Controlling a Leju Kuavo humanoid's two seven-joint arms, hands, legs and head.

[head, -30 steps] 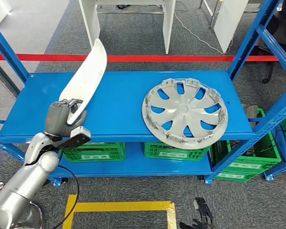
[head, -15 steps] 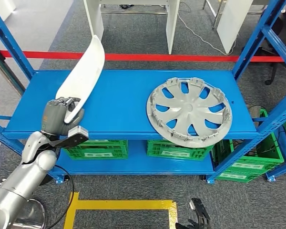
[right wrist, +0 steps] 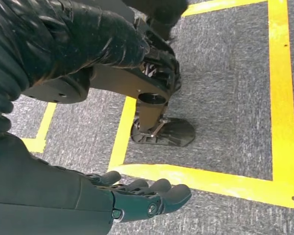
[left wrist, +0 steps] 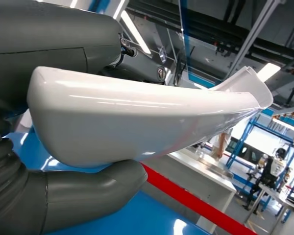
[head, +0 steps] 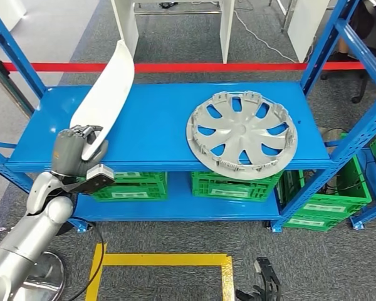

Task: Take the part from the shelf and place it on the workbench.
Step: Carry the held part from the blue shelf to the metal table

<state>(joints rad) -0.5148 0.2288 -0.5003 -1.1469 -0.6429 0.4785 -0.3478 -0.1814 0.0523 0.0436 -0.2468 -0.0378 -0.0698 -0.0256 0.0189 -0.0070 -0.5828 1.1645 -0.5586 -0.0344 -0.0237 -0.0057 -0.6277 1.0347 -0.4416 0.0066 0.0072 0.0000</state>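
White part (head: 102,95) in left hand (head: 73,152), seemingly lifted.

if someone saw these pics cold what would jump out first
Probably the long white curved part that the left hand grips at its lower end, raised at a slant over the left end of the blue shelf. Next, the big silver wheel cover lying flat on the shelf's right half, its near edge over the front lip.
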